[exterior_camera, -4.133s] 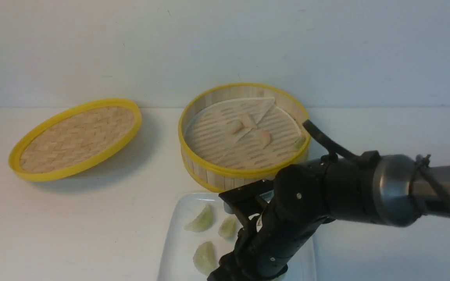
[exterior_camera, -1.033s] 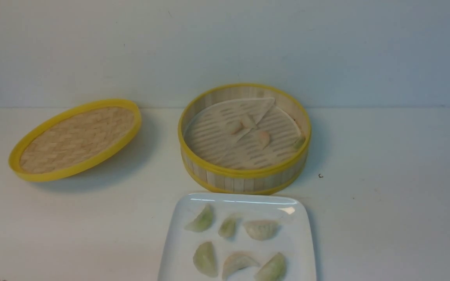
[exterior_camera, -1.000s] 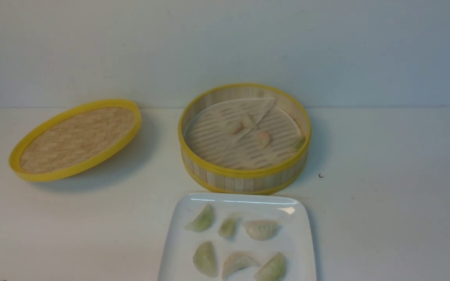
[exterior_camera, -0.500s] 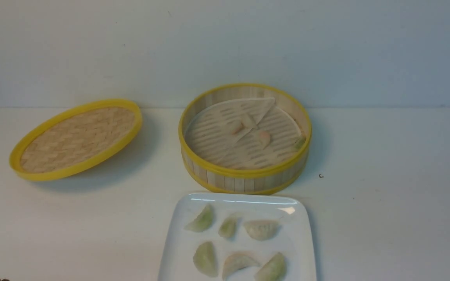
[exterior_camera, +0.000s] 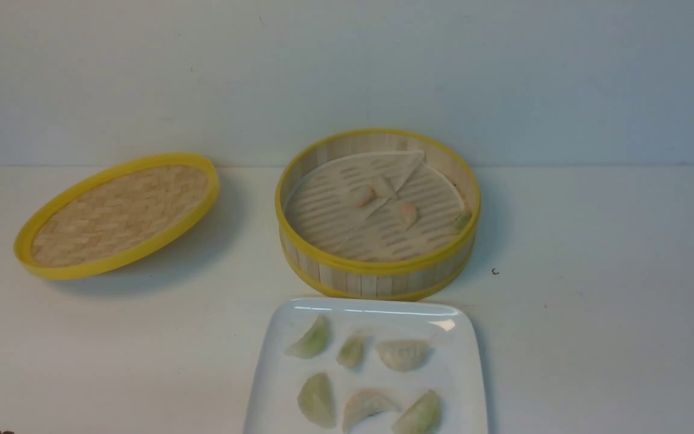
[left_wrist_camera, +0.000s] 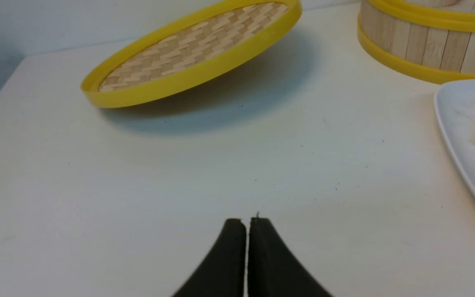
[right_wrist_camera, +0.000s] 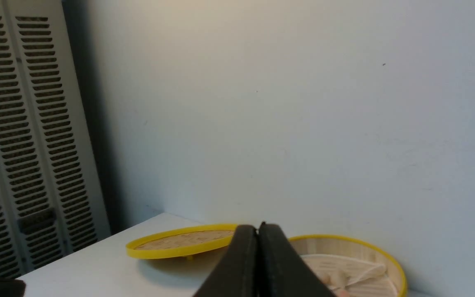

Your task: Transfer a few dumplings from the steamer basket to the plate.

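You have the white surface (exterior_camera: 594, 337) carrying everything, and the steamer basket (exterior_camera: 377, 274) makes the best landmark, standing toward the back wall near the middle. Its pale slotted liner (exterior_camera: 347, 223) lies inside with one edge folded over.

To the basket's left, apart from it, the woven yellow-rimmed lid (exterior_camera: 119, 212) sits tilted, its far edge raised off the surface. Just in front of the basket, on your side of it, lies the plate (exterior_camera: 275, 386), close to the basket's wall; whether they touch cannot be told.

Six dumplings are on the plate in two rows of three. The row nearer the basket runs green dumpling (exterior_camera: 309, 341), small green dumpling (exterior_camera: 351, 351), pale dumpling (exterior_camera: 403, 354). The row farther from it runs a second green dumpling (exterior_camera: 315, 399), a pinkish-white dumpling (exterior_camera: 368, 405) and a third green one (exterior_camera: 419, 415).

Inside the basket you can see three pinkish dumplings (exterior_camera: 406, 211) near the liner's fold, close together, and a green dumpling (exterior_camera: 462, 220) against the right inner wall.

Neither arm appears in the front view. Your left hand (left_wrist_camera: 247, 222) is pressed closed with nothing between its fingers, low over the bare surface on the near side of the lid. Your right hand (right_wrist_camera: 257, 229) is likewise closed and empty, raised, with lid and basket beyond it.
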You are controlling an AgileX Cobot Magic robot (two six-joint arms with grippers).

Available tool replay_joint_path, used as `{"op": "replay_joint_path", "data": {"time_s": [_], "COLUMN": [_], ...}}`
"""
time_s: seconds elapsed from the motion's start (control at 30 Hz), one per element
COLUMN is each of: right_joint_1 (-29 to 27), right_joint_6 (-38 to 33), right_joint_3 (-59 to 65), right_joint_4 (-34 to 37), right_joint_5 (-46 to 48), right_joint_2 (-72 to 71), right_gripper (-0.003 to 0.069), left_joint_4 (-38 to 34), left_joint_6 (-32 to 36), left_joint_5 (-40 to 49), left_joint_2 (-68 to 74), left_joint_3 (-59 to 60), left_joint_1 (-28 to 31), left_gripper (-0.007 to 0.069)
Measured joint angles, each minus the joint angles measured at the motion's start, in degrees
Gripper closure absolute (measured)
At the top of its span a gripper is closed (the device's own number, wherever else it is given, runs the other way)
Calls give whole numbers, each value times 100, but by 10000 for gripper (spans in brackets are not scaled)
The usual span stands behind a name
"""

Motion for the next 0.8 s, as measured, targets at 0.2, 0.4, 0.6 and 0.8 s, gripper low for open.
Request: {"op": "replay_joint_path", "data": {"time_s": [0.2,0.4,0.6,0.8], "right_joint_1": [0,-13,-1363,-3259], "right_joint_6": [-953,-1021,-990,-983], "right_joint_3": [0,13,545,1766], "right_joint_4": [932,1121,1128,1038], "right_joint_5": [-19,-190,-373,-763], "right_joint_2": [0,0,-82,-82], "right_gripper": [673,673,673,673], "left_joint_4": [0,0,0,0], "left_joint_6": [0,0,0,0], "left_joint_5": [0,-2,-7,-7], "left_joint_2": [0,0,0,0], "left_joint_3": [0,0,0,0], "left_joint_1": [0,0,0,0], "left_gripper": [631,631,631,631]}}
